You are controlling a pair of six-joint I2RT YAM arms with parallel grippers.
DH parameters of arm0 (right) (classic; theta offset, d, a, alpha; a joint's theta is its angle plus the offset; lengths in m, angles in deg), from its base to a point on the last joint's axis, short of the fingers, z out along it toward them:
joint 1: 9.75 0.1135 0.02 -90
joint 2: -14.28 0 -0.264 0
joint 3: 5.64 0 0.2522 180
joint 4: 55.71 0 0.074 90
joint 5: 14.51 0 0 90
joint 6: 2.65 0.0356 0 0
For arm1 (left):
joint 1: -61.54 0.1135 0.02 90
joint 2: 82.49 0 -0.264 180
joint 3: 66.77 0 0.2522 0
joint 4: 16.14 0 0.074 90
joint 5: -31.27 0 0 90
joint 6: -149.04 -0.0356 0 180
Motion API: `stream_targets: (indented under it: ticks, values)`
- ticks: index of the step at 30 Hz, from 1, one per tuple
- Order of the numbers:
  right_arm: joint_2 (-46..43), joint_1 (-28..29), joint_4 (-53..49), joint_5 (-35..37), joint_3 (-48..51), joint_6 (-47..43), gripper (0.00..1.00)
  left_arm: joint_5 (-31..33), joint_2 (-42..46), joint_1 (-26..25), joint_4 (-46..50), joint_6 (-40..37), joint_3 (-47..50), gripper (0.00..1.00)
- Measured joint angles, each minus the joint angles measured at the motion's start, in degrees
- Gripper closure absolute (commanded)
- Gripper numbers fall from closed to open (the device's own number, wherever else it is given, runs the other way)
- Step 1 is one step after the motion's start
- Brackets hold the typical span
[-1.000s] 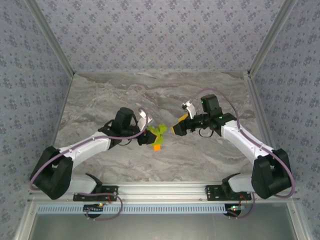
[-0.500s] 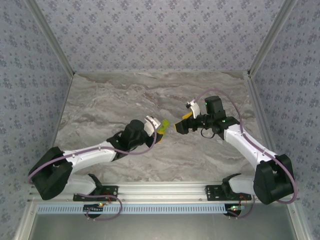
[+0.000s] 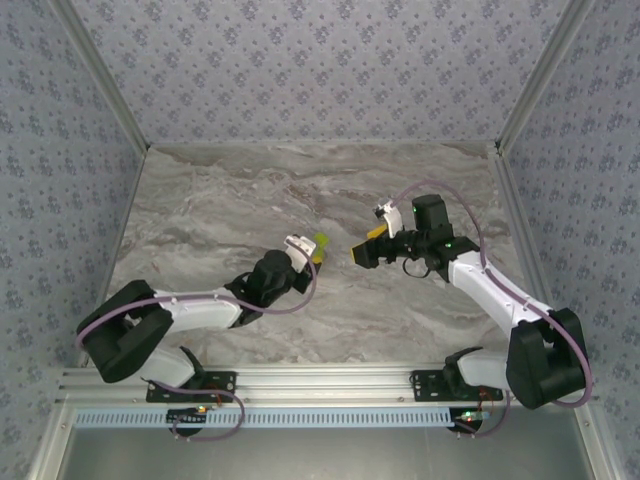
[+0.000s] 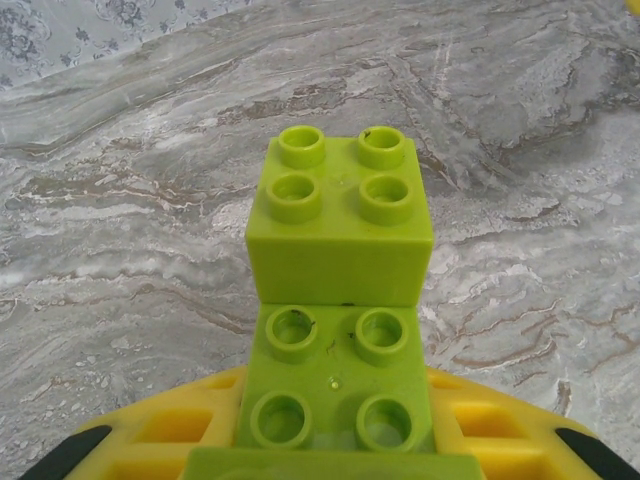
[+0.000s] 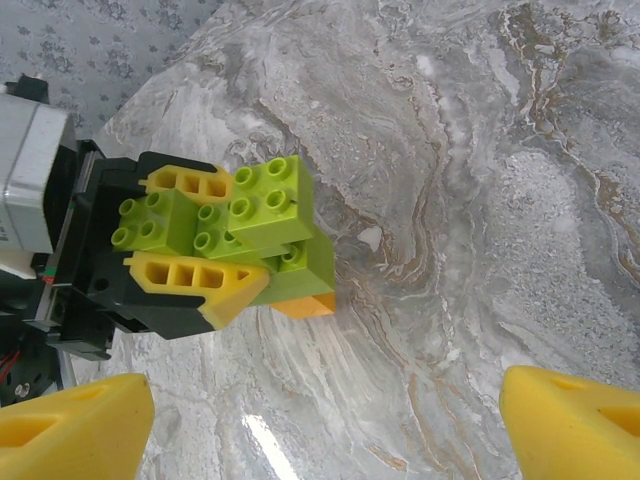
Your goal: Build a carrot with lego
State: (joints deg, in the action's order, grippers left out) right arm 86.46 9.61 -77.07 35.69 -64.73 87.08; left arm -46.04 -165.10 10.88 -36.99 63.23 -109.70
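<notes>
Left end effector (image 5: 205, 232) pinching small lime-green plastic lego carrot (image 5: 268, 222), 1 orange tip brick (image 5: 305, 305), above grey marbled worktop (image 5: 450, 200); studs face right end effector (image 3: 364, 246), fingers spread, prob. for handover.

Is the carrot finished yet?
Nearly, it seems. Done: green bricks and the orange brick are stuck together as one carrot. In hand: the left gripper is shut on it; the right gripper is open nearby. Left: probably just setting it down.
</notes>
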Motion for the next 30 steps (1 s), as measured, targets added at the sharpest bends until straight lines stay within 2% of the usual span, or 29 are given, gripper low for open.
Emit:
stream_targets:
  ticks: [11, 17, 28, 29, 30]
  values:
    - [0.04, -0.15, 1.11, 0.0, 1.68, 0.57, 0.09, -1.6, -4.31, 0.0, -2.99, 2.6, -0.04, 0.71]
    - [0.11, -0.17, 2.05, 0.0, 1.95, 0.79, 0.09, -2.86, -4.94, 0.0, -3.82, 3.02, -0.35, 0.64]
    - [0.76, -0.37, 2.89, 0.0, 2.43, 0.98, 0.06, -5.2, -4.94, -0.33, -2.95, 3.91, -0.35, 0.43]
    - [1.03, -0.37, 2.93, 0.0, 2.43, 1.09, 0.06, -5.44, -4.96, -0.44, -2.78, 3.96, -0.35, 0.41]
    - [1.38, -0.37, 2.97, 0.02, 2.43, 1.18, 0.04, -5.77, -4.94, -0.57, -2.58, 3.98, -0.35, 0.34]
